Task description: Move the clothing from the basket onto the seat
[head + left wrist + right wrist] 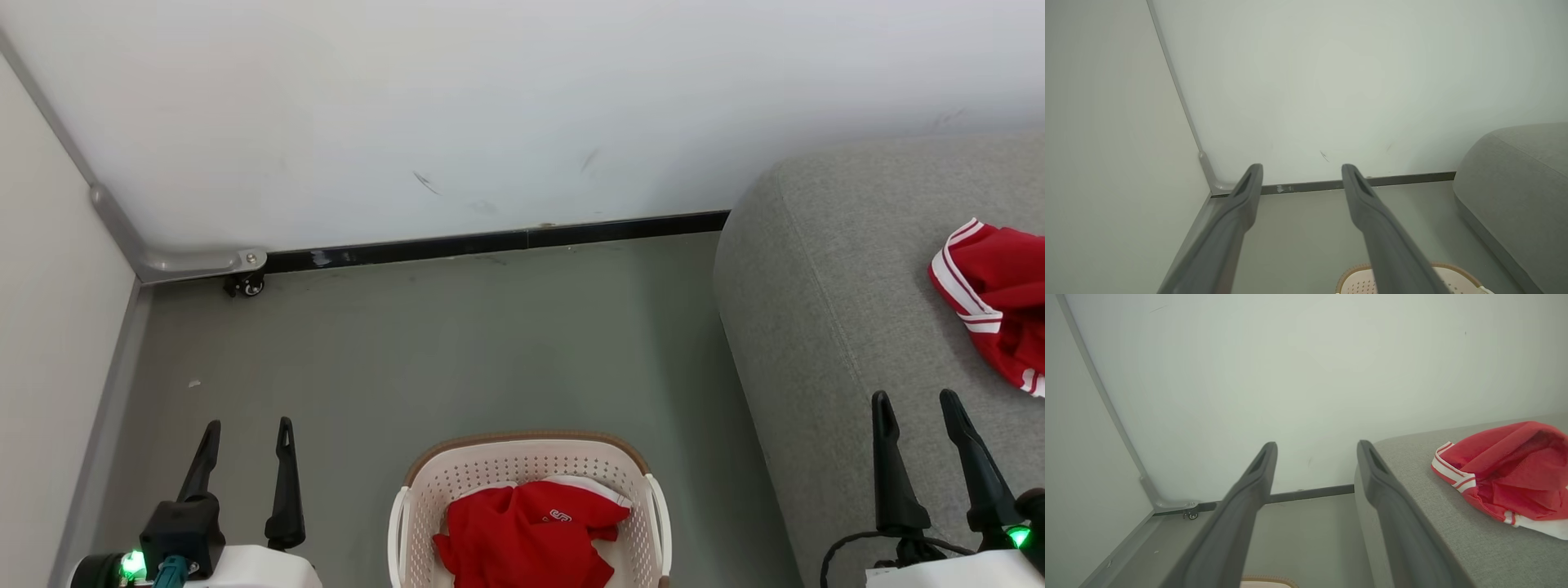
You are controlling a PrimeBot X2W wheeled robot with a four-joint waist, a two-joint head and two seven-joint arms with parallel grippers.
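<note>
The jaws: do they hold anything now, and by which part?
Nothing is held; both pairs of jaws stand open, empty. One red garment lies in the basket, the striped garment on the sofa.

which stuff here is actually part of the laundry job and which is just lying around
Part of the job:
- red lettered garment, in the basket
- red striped garment, already on the sofa

Just lying about:
- small caster wheel
- black baseboard strip
</note>
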